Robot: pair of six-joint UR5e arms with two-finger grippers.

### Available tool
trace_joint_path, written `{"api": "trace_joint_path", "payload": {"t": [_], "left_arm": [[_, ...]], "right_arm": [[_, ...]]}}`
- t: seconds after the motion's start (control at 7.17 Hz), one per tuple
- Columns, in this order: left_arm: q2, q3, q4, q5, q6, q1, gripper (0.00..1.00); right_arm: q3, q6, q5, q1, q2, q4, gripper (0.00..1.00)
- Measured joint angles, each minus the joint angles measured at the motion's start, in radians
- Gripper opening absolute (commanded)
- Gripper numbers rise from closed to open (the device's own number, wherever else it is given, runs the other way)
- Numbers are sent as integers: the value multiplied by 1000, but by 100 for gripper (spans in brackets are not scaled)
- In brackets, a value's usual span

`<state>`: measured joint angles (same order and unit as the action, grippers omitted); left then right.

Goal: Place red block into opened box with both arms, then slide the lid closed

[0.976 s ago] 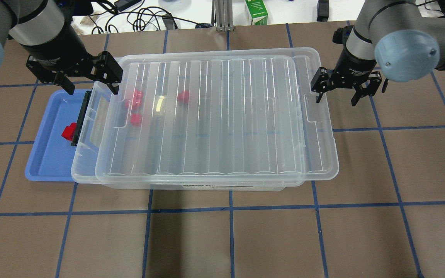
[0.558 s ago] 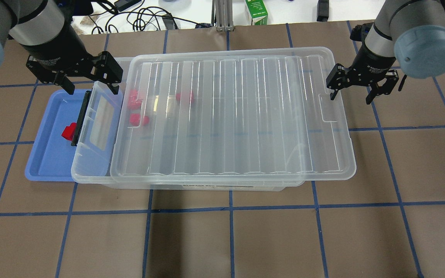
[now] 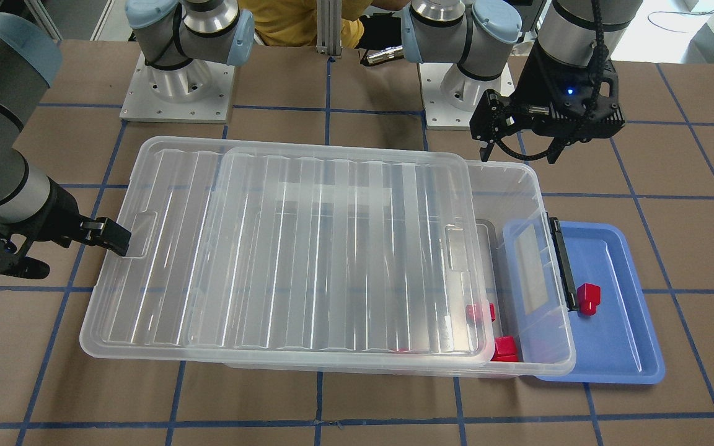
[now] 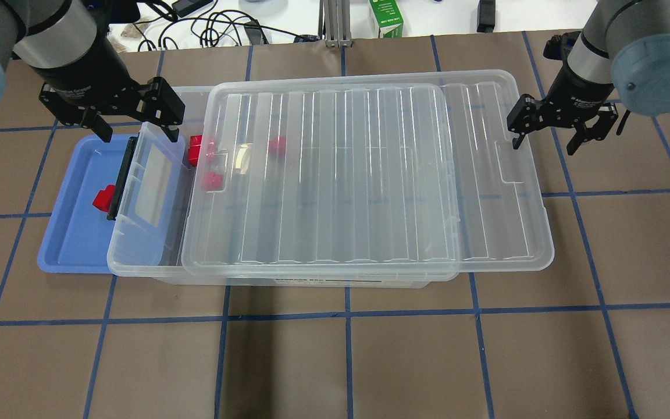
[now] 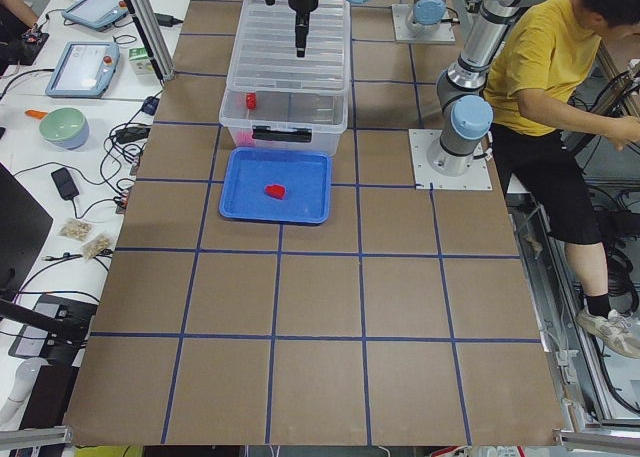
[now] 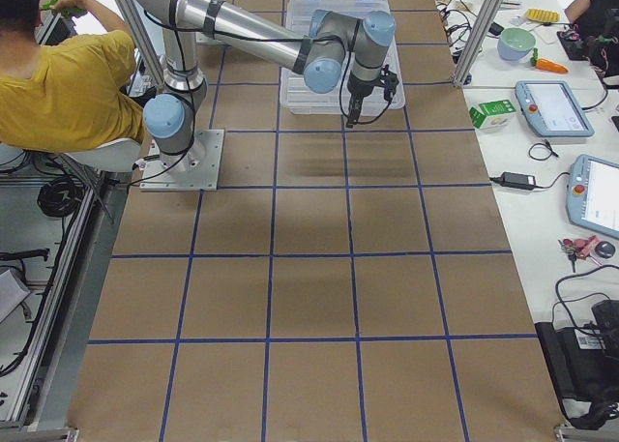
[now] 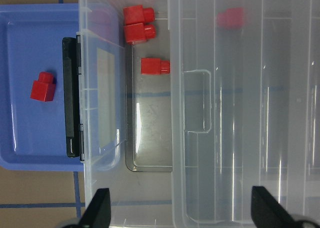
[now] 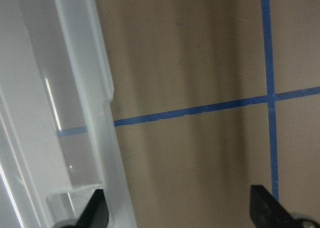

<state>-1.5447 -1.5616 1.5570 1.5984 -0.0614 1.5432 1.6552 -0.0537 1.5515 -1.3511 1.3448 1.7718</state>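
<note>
hidden: loose blocks (image 4: 211, 179) inside the box (image 4: 148, 233) blur through the lid (image 4: 341, 174); one is only a pink smear.
lid: shifted right in the overhead view, overhanging the box's right end; left end uncovered.
red block (image 4: 103, 199): in blue tray (image 4: 70, 238), just beside black latch bar (image 4: 121, 177), nearer than the left fingers, apart.
left gripper (image 4: 137, 131): fingers wide, empty, at box's far-left corner.
right gripper (image 4: 544, 142): fingers wide, one at lid's right rim, other over table (image 4: 335, 361); contact unclear.

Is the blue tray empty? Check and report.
No, one red block lies in the tray, next to the black latch bar.
</note>
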Motion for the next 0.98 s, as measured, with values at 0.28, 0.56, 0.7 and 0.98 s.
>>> {"api": "trace_joint_path", "payload": {"t": [0.28, 0.56, 0.7, 0.98], "left_arm": [[0, 0, 0, 0, 0, 0, 100], [0, 0, 0, 0, 0, 0, 100], [0, 0, 0, 0, 0, 0, 100], [0, 0, 0, 0, 0, 1, 100]], "right_arm": [[0, -41, 3, 30, 0, -1, 100], [0, -78, 4, 60, 1, 0, 100], [0, -96, 4, 74, 1, 0, 100], [0, -125, 4, 98, 1, 0, 100]]}}
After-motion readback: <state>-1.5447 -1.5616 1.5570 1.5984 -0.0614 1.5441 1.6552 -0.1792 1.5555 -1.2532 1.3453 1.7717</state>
